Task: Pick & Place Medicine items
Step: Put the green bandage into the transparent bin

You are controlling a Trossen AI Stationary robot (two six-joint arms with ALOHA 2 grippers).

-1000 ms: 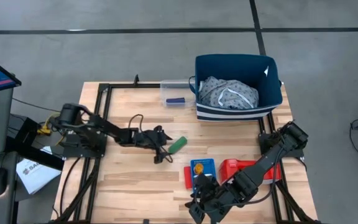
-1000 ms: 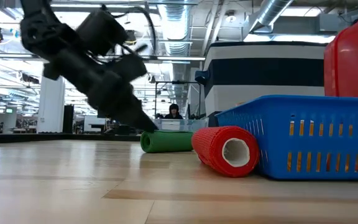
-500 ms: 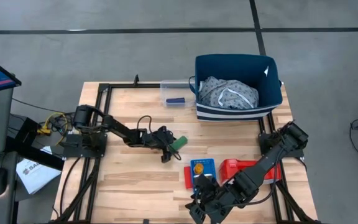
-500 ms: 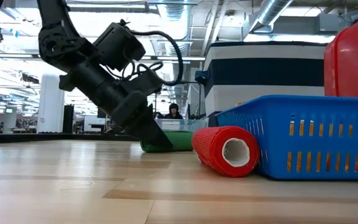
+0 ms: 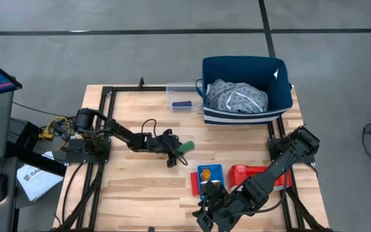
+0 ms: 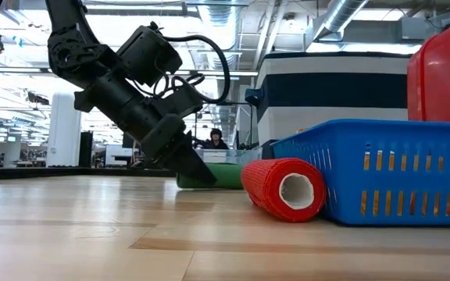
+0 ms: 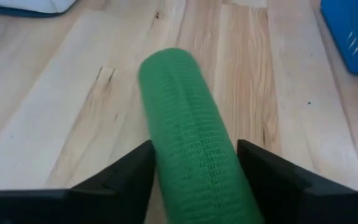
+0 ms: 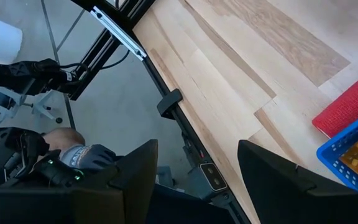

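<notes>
A green capsule-shaped block [image 5: 185, 146] lies on its side on the wooden table near the middle; it also shows in the low view [image 6: 226, 176] and the left wrist view [image 7: 188, 118]. My left gripper [image 5: 177, 150] is open and low over the block's near end [image 7: 194, 158], one finger on each side. A small blue basket [image 5: 218, 169] at the near edge holds something orange [image 5: 206, 173]; I cannot tell whether it is a pill bottle. No white-capped orange bottle shows plainly. My right gripper [image 5: 203, 216] waits open above the table, just inside its near edge [image 8: 197, 155]. My left gripper comes slanting down from the table's left, fingers pointing along the green block, which lies flat on the table. The fingers [image 7: 132, 171] flank its near end [image 7: 197, 180] closely; whether they touch it I cannot tell.
A red roll [image 6: 283, 187] lies against the blue basket [image 6: 381, 168], with a red container [image 5: 247, 173] to its right. A dark blue bin with cloth [image 5: 247, 90] and a clear box holding a blue block [image 5: 182, 104] stand at the far edge. A person's gloved hand [image 8: 82, 155] is beyond the near edge.
My left gripper has moved toward the table's right and down, from beside the green block to astride its near end; most of that came early, and it has since held nearly still. The block lies where it was.
</notes>
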